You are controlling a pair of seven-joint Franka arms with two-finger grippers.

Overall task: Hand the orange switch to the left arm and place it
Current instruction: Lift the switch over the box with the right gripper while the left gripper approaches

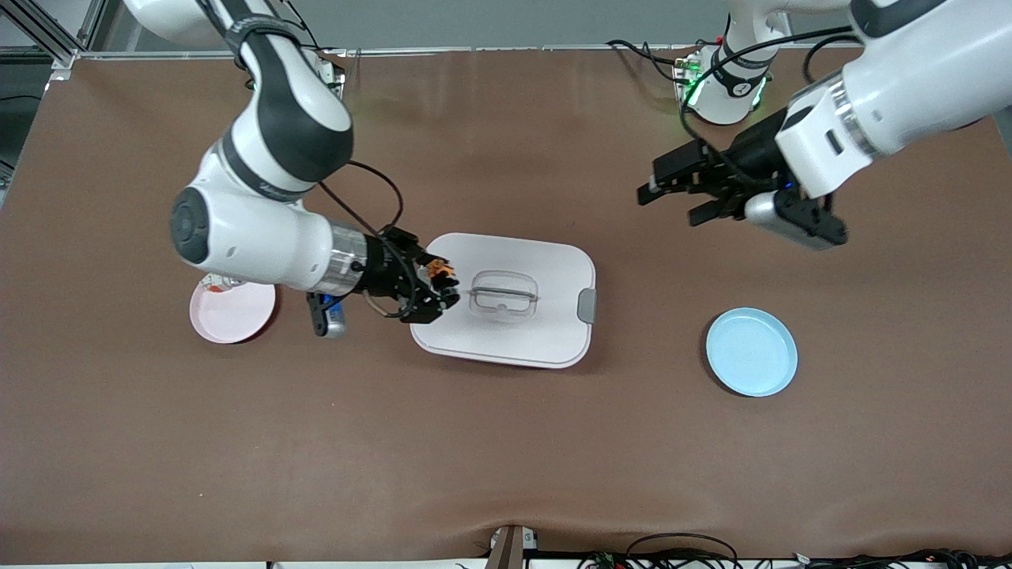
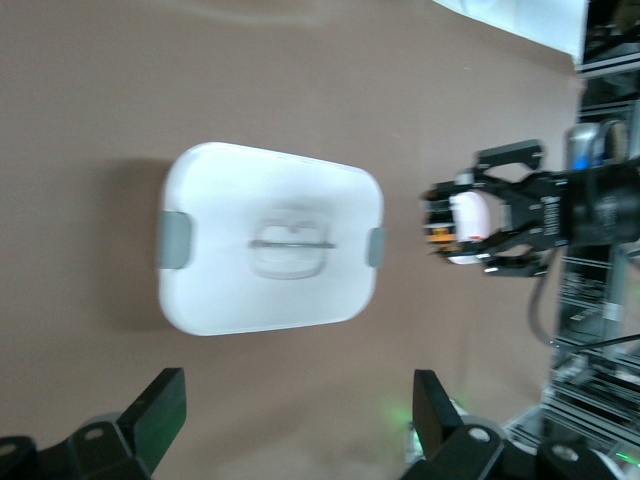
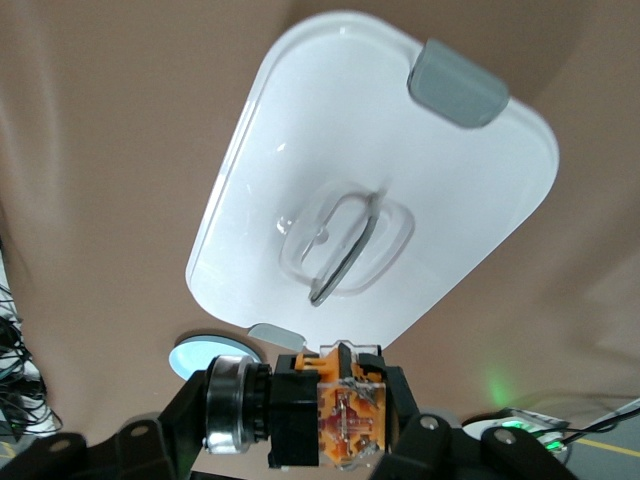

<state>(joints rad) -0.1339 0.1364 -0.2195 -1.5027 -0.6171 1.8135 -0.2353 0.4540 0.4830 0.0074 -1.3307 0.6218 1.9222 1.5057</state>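
My right gripper (image 1: 443, 286) is shut on the orange switch (image 1: 440, 273), a small part with a black body and orange markings. It holds the switch over the edge of the white box (image 1: 553, 269) at the right arm's end. The right wrist view shows the switch (image 3: 335, 410) gripped between the fingers, with the box lid (image 3: 300, 180) below. My left gripper (image 1: 670, 204) is open and empty, in the air over bare table toward the left arm's end. In the left wrist view (image 2: 295, 410) it looks at the box (image 2: 220, 280) and at the right gripper (image 2: 445, 228) with the switch.
A pink plate (image 1: 237, 316) lies under the right arm, with a small silver-and-white part (image 1: 217, 283) on it. A light blue plate (image 1: 751, 352) lies toward the left arm's end, nearer the front camera than the left gripper. Brown table surrounds the box.
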